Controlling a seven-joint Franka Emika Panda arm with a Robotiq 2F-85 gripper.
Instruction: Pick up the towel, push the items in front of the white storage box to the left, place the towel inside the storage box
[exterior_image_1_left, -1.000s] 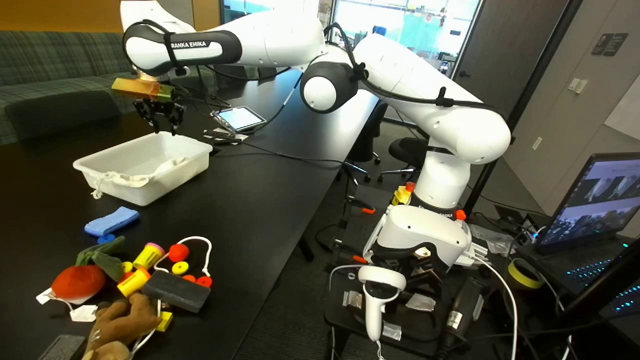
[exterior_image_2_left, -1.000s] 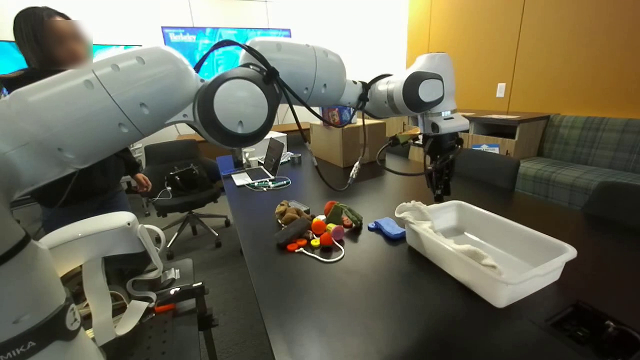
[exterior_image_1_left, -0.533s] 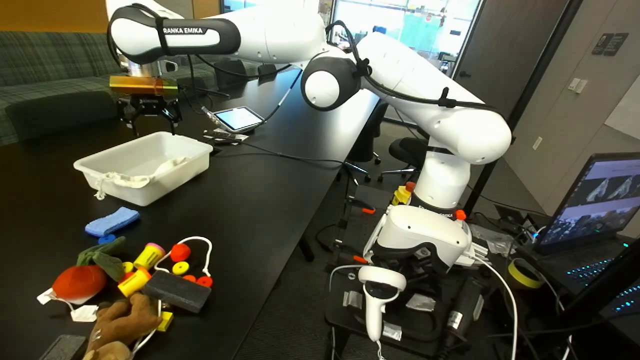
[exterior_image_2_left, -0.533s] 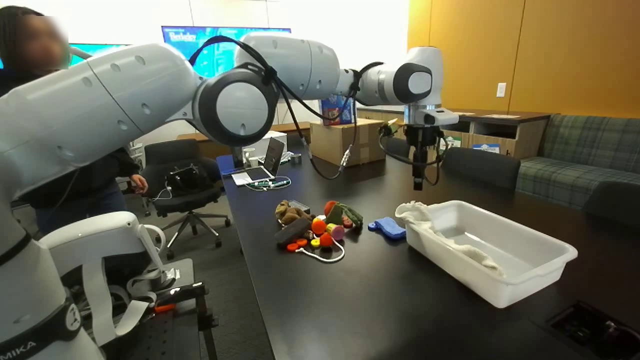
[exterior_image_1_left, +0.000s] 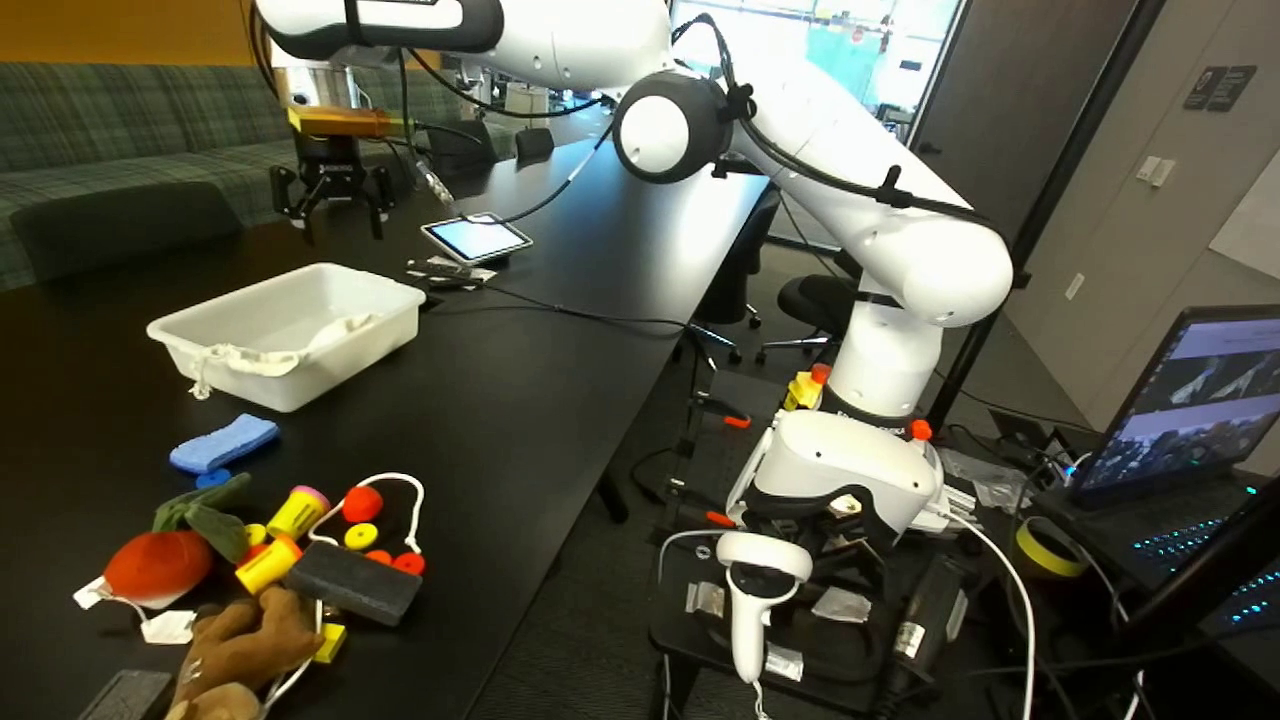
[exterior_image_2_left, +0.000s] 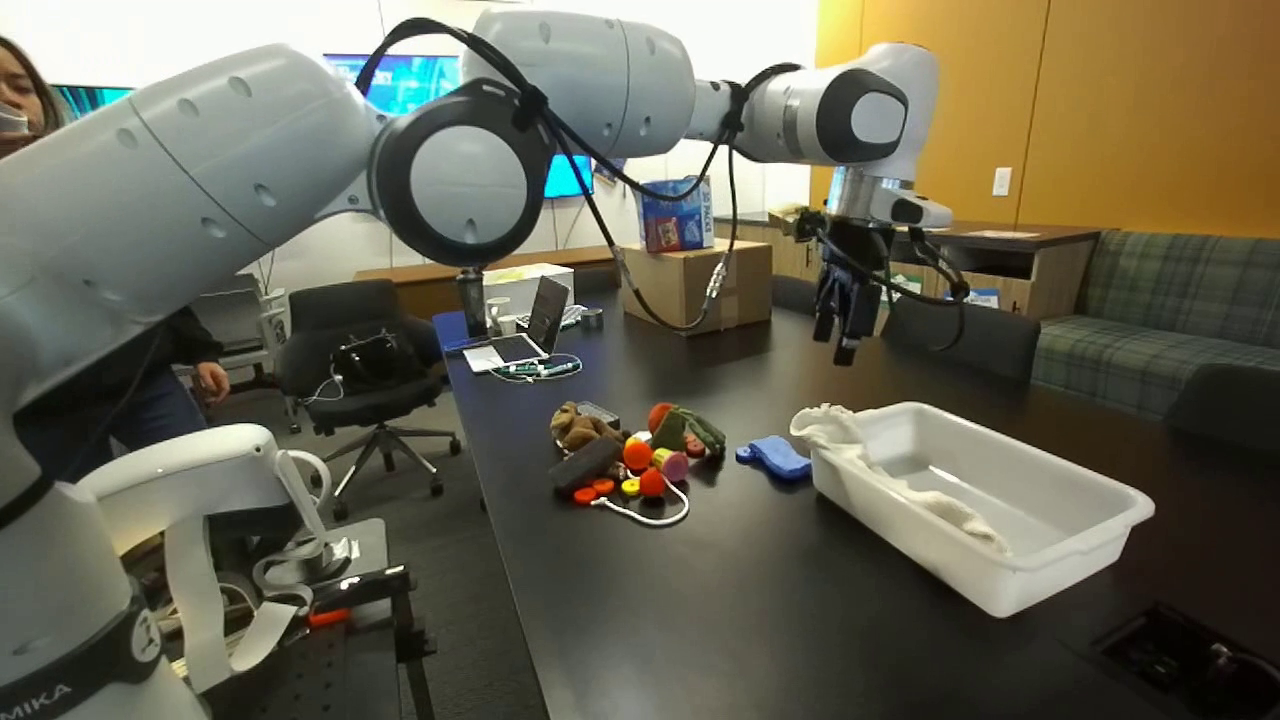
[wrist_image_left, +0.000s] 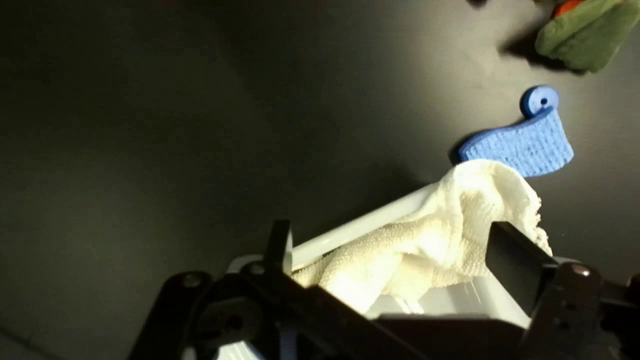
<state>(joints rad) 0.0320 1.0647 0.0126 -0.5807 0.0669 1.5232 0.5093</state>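
One towel is lying partly inside one white storage box in an exterior view, draping over the rim near a corner, and my tool is rising clear of both; its jaws, closer together a second ago, are now standing wide and holding nothing, so I'm judging the placing nearly finished. On the tabletop I'm counting one blue sponge, one blue disc, one brown plush, one leafy red plush, two dark blocks, two yellow cylinders and one red ball; the remaining discs are overlapping too much to be counted. In an exterior view the heap of items is sitting apart from the box, with the sponge and blue disc lying nearer, so the pushing is looking done. In the wrist view I'm seeing nothing pinched between the spread jaws, and I'm guessing the towel's overhanging end may be needing a tuck.
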